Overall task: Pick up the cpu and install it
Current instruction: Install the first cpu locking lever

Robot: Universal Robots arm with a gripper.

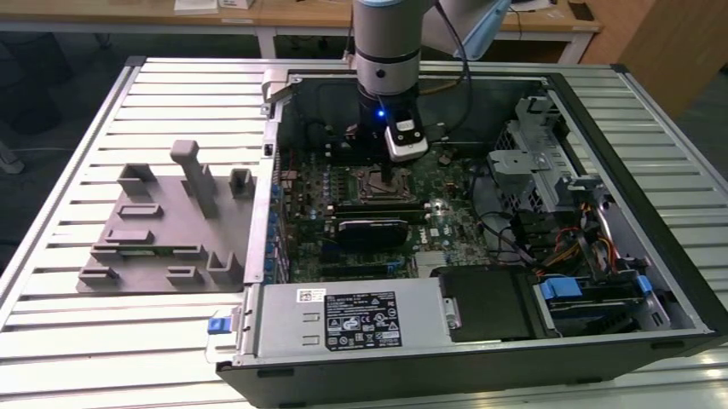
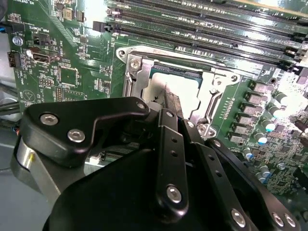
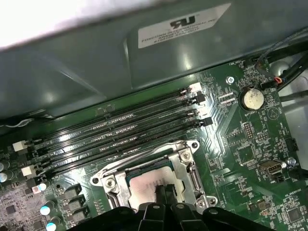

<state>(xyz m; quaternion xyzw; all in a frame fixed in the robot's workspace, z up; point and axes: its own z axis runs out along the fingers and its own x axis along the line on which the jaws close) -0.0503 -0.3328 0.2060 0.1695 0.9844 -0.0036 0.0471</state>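
The cpu (image 3: 142,185), a flat square chip with a pale silver top, lies inside the metal-framed motherboard socket (image 3: 185,159). It is also seen in the second wrist view as the cpu (image 2: 185,89) within the socket frame (image 2: 132,67). My gripper (image 3: 162,192) stands right over the chip's middle, shut, its dark fingertips together and at or just above the silver top; whether they touch it I cannot tell. In the exterior view the gripper (image 1: 393,175) reaches straight down into the open computer case onto the socket (image 1: 366,181).
Black memory slots (image 3: 120,134) run beside the socket, and a coin battery (image 3: 252,98) sits on the board. Grey plastic holder blocks (image 1: 170,221) stand on the slatted table at the exterior view's left. The power supply (image 1: 341,319) and drive cage (image 1: 546,170) crowd the case.
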